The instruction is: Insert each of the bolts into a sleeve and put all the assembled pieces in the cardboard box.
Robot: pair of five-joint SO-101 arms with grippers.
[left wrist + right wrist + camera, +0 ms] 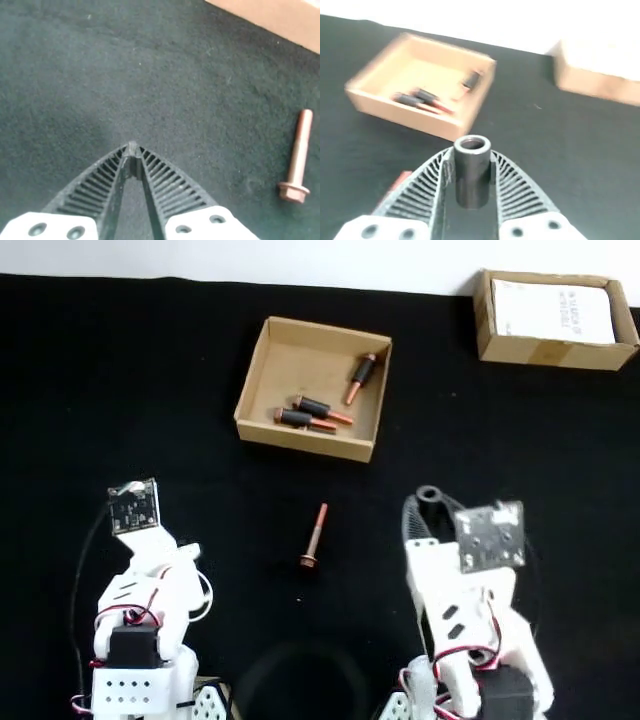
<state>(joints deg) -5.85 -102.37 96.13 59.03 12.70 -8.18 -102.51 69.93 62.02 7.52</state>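
My left fingers [132, 150] are closed all the way, tips touching, with nothing between them. They hang low over the black worktop [150, 360], pointing at bare cloth. A loose bolt [315, 535] lies flat on the worktop off to their side, well clear of them. It is copper-coloured, with its flanged head toward my end and its shank pointing toward the cardboard box [252, 400]. In the high view it lies between my left arm [150, 580] and my right arm [470, 585], touching neither.

My right fingers [472, 153] are clamped on a dark sleeve [471, 177], one finger on each side. The sleeve stands on end in the grip, its open bore showing, and it sticks out just past the fingertips. From above it shows as a dark ring at the tip of my right arm, to the right of the bolt and well apart from it.

The cardboard box sits farther out on the worktop, beyond the bolt, open at the top. Three assembled pieces [322, 408] lie in it — each a copper bolt through a dark sleeve. One is tilted by the right-hand wall. The other two lie close together, almost side by side, toward the wall nearest me. None of them touches the loose bolt or either set of fingers.

A second box [555, 348] stands at the far right corner of the worktop, well apart from the first, with white paper [553, 310] lying in it.
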